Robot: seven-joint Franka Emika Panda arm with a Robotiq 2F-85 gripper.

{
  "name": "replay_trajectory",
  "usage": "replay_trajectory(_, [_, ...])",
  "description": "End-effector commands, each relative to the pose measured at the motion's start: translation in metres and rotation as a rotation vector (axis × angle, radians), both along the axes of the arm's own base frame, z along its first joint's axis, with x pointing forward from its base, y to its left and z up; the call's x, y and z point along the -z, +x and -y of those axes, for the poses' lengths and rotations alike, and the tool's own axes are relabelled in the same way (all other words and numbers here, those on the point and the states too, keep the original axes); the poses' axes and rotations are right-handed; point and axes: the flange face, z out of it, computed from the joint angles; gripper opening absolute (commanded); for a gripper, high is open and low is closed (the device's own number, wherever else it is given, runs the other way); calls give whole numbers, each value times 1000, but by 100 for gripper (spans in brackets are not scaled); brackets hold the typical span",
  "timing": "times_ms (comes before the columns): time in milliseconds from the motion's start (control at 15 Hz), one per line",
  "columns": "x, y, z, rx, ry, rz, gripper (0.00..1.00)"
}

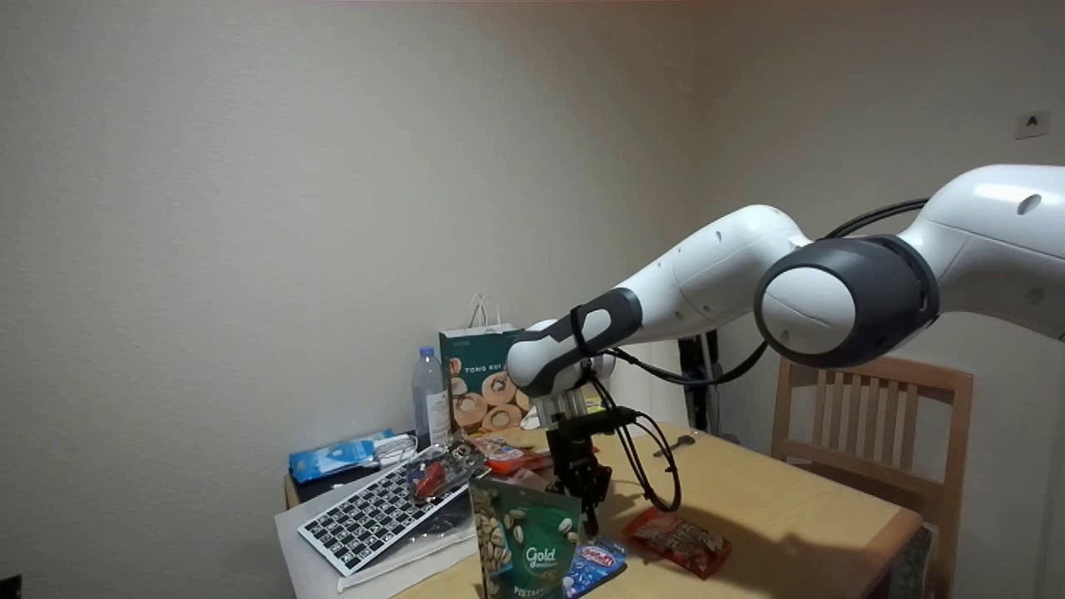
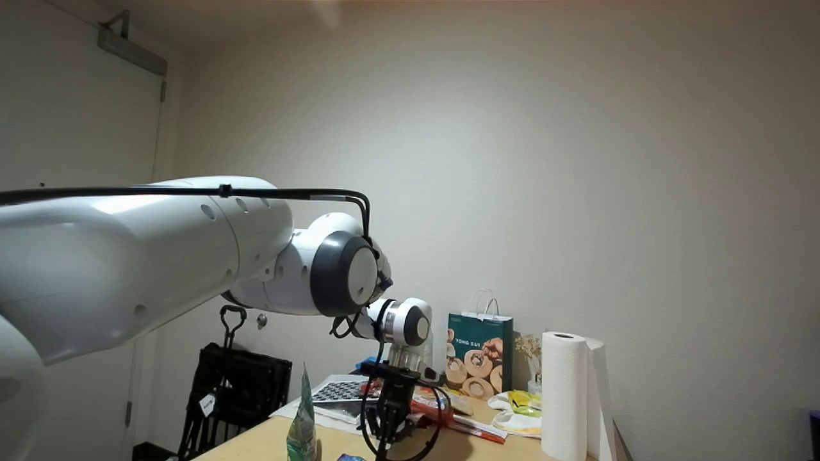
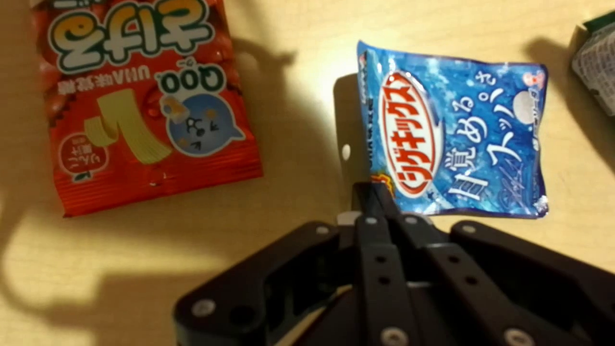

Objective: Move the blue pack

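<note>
Blue pack (image 3: 461,134), on table (image 3: 312,29).
Gripper (image 3: 372,187) seen at one corner, fingers (image 3: 372,235) drawn together; whether pack is gripped cannot be told.

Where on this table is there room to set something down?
A broad bare patch of table lies between the red packet and the edge beside the chair. A narrow strip separates that packet from the blue pack, near the robot's hand. Around the patterned board, bottle and green bag it's crowded.
</note>
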Motion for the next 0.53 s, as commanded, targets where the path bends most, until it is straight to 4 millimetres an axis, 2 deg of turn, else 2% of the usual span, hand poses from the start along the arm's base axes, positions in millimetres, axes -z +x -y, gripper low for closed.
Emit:
replay_trajectory(0, [-28,-5,16,57,-59,1,1])
replay_trajectory(267, [-52,-18,42,182,-177,-18,1])
replay_trajectory(467, [-62,-39,55,268,-222,-67,2])
